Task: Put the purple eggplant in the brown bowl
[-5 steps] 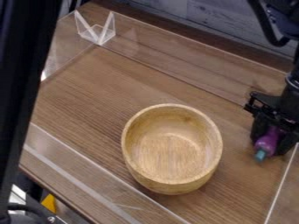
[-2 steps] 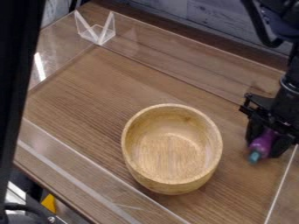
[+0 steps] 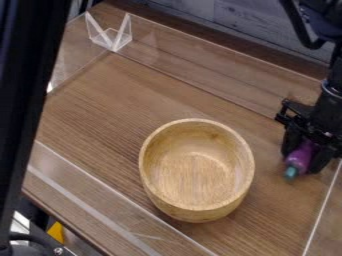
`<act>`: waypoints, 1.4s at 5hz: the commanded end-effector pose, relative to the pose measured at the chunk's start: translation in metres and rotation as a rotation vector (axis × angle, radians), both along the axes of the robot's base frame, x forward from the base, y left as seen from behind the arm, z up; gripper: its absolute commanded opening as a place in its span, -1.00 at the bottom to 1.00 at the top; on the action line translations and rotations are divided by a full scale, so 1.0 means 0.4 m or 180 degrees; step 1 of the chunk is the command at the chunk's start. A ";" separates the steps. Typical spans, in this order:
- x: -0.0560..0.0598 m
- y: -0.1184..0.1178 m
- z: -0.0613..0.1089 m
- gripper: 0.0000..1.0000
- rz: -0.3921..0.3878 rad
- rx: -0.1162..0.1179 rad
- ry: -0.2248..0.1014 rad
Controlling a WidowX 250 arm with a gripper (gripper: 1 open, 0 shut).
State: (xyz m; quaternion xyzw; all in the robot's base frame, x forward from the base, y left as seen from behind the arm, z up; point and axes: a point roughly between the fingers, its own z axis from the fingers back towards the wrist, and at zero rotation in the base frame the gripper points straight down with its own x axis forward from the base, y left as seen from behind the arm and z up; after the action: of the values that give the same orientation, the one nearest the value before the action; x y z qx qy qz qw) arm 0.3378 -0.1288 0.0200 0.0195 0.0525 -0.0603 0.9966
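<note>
Sitting upright on a brown wood-grain surface (image 3: 127, 100), with the opening facing up: a round light-brown wooden bowl (image 3: 197, 170). Showing pale, bare wood all across the shallow hollow, with grain lines running over the bottom and a thick rim going all the way round. Standing near the lower middle of the view, and resting flat rather than tilting.

Lying outside the bowl, beyond the right side of the rim and clearly apart from it: a small glossy purple toy eggplant with a teal-blue stem cap (image 3: 298, 160). Pointing the teal end downward and slightly to the left in the view, while tucking the purple end up among dark fingers.

Pinching the eggplant at the right edge of the view: a black mechanical hand (image 3: 306, 149), with the fingers closing around the purple part and leaving the teal cap showing below. Hiding part of the toy behind the dark fingers.

Standing at the upper left, well apart from the bowl: a whitish, see-through pronged piece (image 3: 111, 34). Showing at the lower left, beyond the surface's edge: a small yellow patch (image 3: 55, 232).
</note>
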 end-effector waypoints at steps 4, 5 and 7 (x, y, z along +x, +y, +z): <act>0.029 -0.015 0.013 -1.00 -0.0002 -0.0071 -0.0052; 0.037 -0.005 0.013 -1.00 -0.0049 -0.0076 -0.0035; 0.024 0.038 0.036 -1.00 0.0190 -0.0069 -0.0021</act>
State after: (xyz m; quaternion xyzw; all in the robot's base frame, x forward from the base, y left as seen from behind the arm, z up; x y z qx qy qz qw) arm 0.3414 -0.1180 0.0198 0.0116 0.0708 -0.0426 0.9965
